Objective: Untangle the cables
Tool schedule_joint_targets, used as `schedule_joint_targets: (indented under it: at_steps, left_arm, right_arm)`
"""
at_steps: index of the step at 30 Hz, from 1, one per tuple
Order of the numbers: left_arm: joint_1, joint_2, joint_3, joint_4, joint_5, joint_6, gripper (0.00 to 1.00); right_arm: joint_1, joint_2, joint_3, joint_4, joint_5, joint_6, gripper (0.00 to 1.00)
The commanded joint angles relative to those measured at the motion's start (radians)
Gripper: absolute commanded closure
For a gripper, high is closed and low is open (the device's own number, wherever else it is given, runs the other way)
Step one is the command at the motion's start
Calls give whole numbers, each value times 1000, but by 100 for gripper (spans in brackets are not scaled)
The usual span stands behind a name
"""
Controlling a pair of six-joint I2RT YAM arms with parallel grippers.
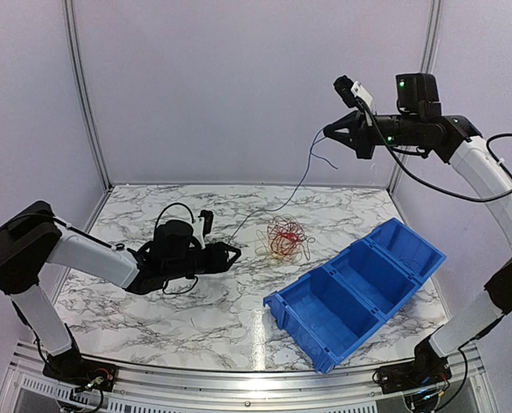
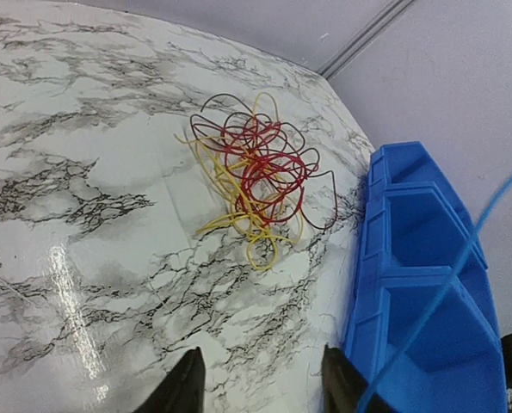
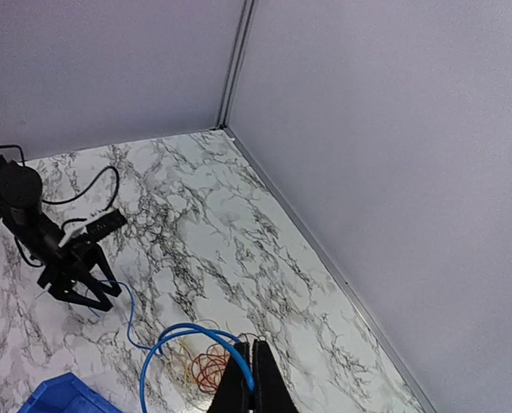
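Note:
A tangle of thin red, yellow-orange and dark cables [image 1: 286, 237] lies on the marble table; it also shows in the left wrist view [image 2: 256, 172] and the right wrist view [image 3: 206, 372]. My right gripper [image 1: 328, 132] is high above the table, shut on a thin blue cable [image 1: 300, 179]. That cable slants down toward my left gripper [image 1: 235, 252]. In the right wrist view the blue cable [image 3: 187, 327] loops out from the shut right gripper [image 3: 252, 346]. My left gripper [image 2: 264, 387] is open low over the table, left of the tangle. The blue cable [image 2: 439, 292] passes by its right finger.
A blue three-compartment bin [image 1: 359, 284] stands right of the tangle, toward the front right; it also shows in the left wrist view [image 2: 428, 258]. Grey walls close the back and sides. A metal rail [image 1: 238, 383] runs along the near edge.

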State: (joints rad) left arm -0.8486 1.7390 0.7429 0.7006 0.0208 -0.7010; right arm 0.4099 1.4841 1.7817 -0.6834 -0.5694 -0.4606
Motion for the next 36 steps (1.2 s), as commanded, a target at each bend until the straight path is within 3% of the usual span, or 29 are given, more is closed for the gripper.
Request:
schedule_joint_targets:
  at_steps: [1, 7, 11, 16, 19, 24, 28, 36]
  left_arm:
    - [6, -165, 72, -222, -9, 193, 41]
    - [9, -291, 276, -576, -174, 477, 21]
    - [19, -274, 435, -689, -253, 601, 12]
    - [58, -182, 531, -684, -221, 662, 12]
    - [84, -127, 555, -684, -204, 605, 14]
    - [123, -154, 455, -617, -188, 543, 15]
    - [132, -196, 366, -563, -268, 548, 14]
    - [132, -209, 370, -576, -323, 533, 13]
  right_arm:
    - [-72, -44, -37, 63, 75, 36, 100]
    - [-177, -84, -43, 59, 133, 53, 100]
    - [-253, -117, -50, 62, 163, 80, 100]
    - [-342, -178, -123, 87, 215, 61, 100]
    - [-398, -214, -197, 94, 237, 47, 100]
    - [-497, -275, -295, 76, 240, 24, 100]
    - [-552, -319, -360, 53, 241, 7, 100]
    - [-609, -411, -489, 17, 248, -15, 100]
